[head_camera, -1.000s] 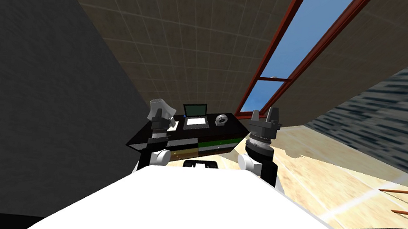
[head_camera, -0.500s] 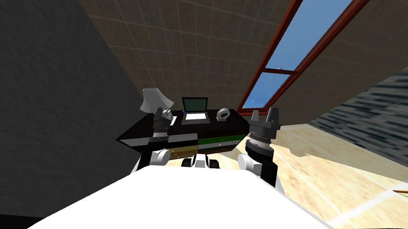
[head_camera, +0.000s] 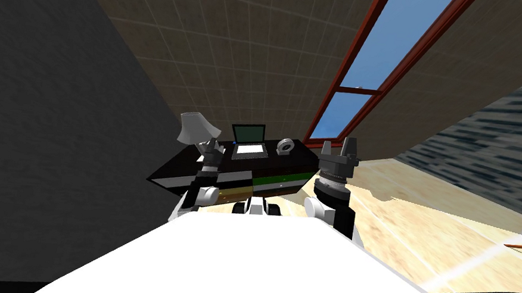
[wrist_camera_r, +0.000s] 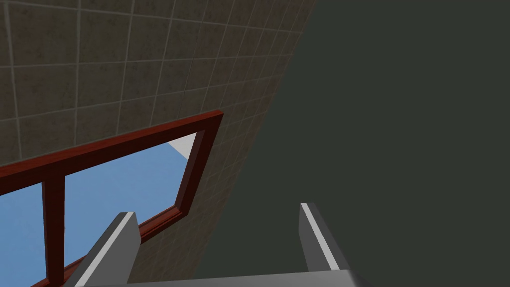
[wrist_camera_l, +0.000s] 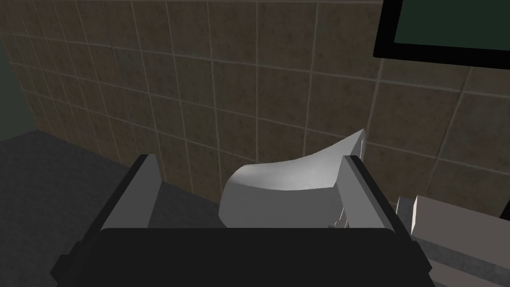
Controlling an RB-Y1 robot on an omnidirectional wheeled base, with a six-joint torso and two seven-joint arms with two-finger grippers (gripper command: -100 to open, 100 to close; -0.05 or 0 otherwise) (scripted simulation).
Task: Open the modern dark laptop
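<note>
Head view is dim overall. The only strong light is the blue sky in the red-framed window (head_camera: pixel 353 79), upper centre-right. The light wood floor (head_camera: pixel 425 229) on the right is bright, with a darker band along the wall foot. The dark grey wall (head_camera: pixel 48 103) on the left is flat, with no highlights. The brown tiled wall (head_camera: pixel 233 49) is evenly dull. The wide lens splays the walls to the corners, and the frame is rolled. No glare on the black desk (head_camera: pixel 297 158). The open dark laptop (head_camera: pixel 250 143) has a dim green screen, and its white keyboard panel stands out. The white lampshade (head_camera: pixel 195 128) shows soft grey shading, clearer in the left wrist view (wrist_camera_l: pixel 284 192).
</note>
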